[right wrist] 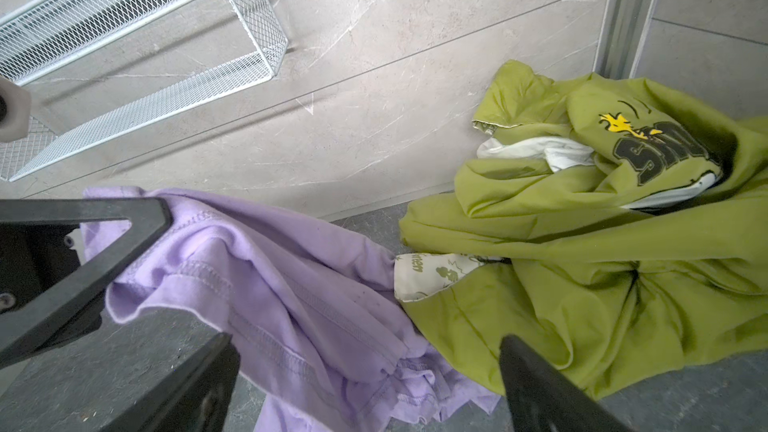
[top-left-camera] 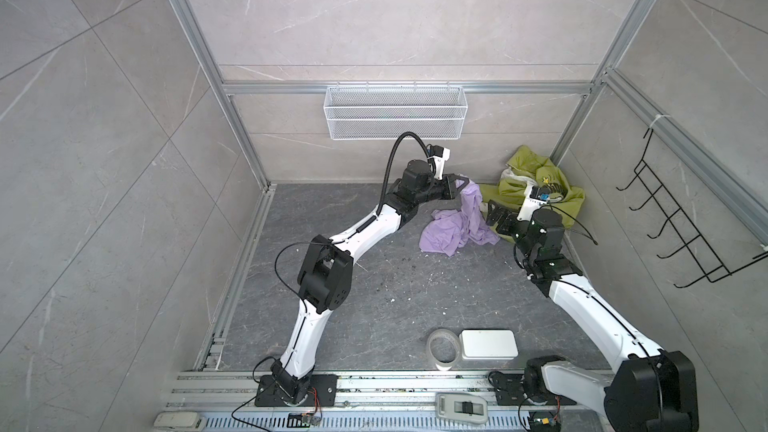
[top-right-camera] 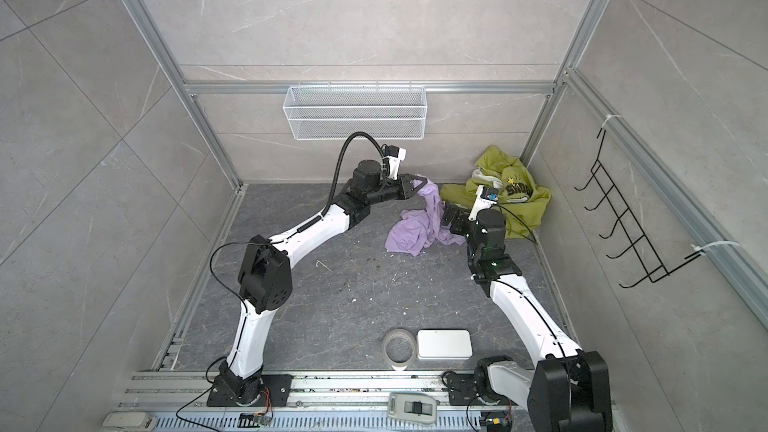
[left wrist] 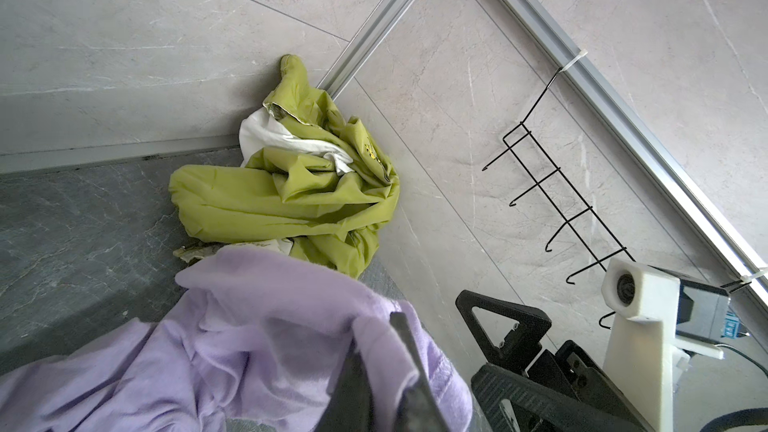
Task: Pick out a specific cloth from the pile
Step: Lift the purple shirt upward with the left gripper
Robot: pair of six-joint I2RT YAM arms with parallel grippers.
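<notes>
Left gripper point(top-left-camera: 464, 185) is clamped tight on a stitched hem fold of the cloth point(top-left-camera: 446, 234), the lavender one, and holds that corner up off the floor just beside the pile point(top-left-camera: 540, 184). The rest of the cloth drapes down and spreads on the floor on the pile's open side. Right gripper point(top-left-camera: 495, 214) has its jaws spread wide with nothing in them, low at the pile's near edge where lavender meets green. My read is that the step is separation: pull the cloth up and away from the pile, slowly, and watch the trailing end. In the right wrist view that end touches the green hem and a white printed patch, and I can't tell if it's tucked under. If the green starts to drag, the right gripper is well placed to pin it down, provided it doesn't close on the lavender. The hold is only a small pinch near the edge, so a jerk could slip it. Wire basket point(top-left-camera: 395, 112) is on the back wall along from the pile, and hook rack point(top-left-camera: 681, 222) is on the side wall past it; neither is in the path. Tape roll point(top-left-camera: 442, 349) and white box point(top-left-camera: 489, 343) sit well apart from the pile.
</notes>
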